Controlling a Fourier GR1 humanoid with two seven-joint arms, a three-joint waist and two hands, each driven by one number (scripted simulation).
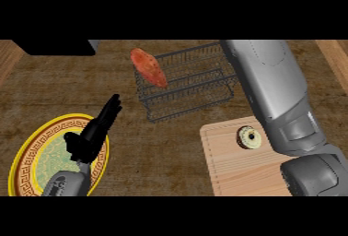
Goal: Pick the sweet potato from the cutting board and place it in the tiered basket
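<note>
Right forearm, grey (279,92), fills the near right of view, running from the lower right corner up across the pale wooden cutting board (231,170) toward the dark wire tiered basket (187,85). Right hand itself is hidden past the basket's far right edge; cannot tell how it is set.

Orange-red sweet potato (149,67) sits at the basket's left rim, long axis running up-left to down-right. Whether it rests inside a tier or leans on the rim wire, unclear. It is off the board; placing looks largely done.

Left hand, black (95,131), rests over the yellow-rimmed patterned plate (27,161) at the tabletop's near left corner, fingers (108,113) straight and together, pointing up-right at the basket, holding nothing. Sweet potato lies up-right of them, apart.

Small round donut-like piece with pale filling (249,137) lies on the board's far edge, beside the right forearm. Black box (58,47) at far left edge.
</note>
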